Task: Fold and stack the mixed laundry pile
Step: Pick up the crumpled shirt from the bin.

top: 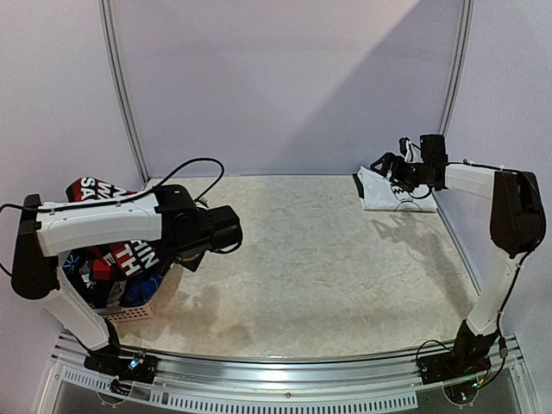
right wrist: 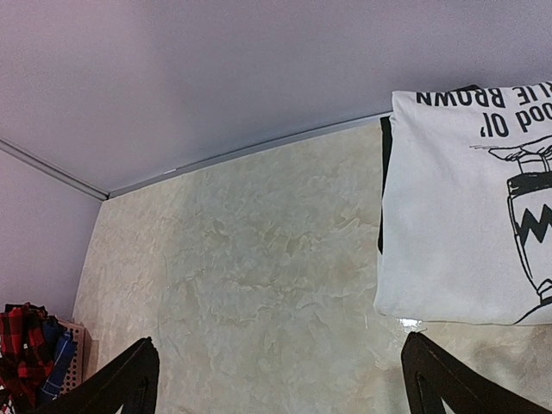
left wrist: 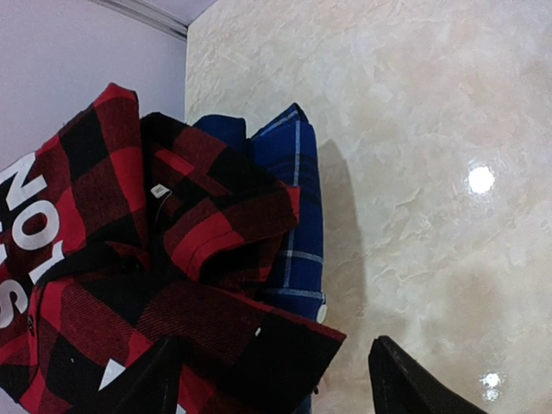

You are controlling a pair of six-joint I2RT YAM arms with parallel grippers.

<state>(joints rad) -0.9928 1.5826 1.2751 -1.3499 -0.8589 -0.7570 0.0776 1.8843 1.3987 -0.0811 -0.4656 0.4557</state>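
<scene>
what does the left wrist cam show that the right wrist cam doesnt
Only left wrist: a close look at the white lettering on the red-black plaid shirt, plus the open left gripper. Only right wrist: the folded white printed T-shirt by the far wall, the woven basket, and the open right gripper. Both: the plaid shirt, the blue plaid piece beside it, and the marbled table.

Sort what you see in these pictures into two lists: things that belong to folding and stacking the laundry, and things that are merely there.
Belongs to the job:
red-black plaid shirt with white lettering
blue plaid garment
white printed T-shirt, lying folded

Merely there:
pinkish basket
marbled table
</scene>
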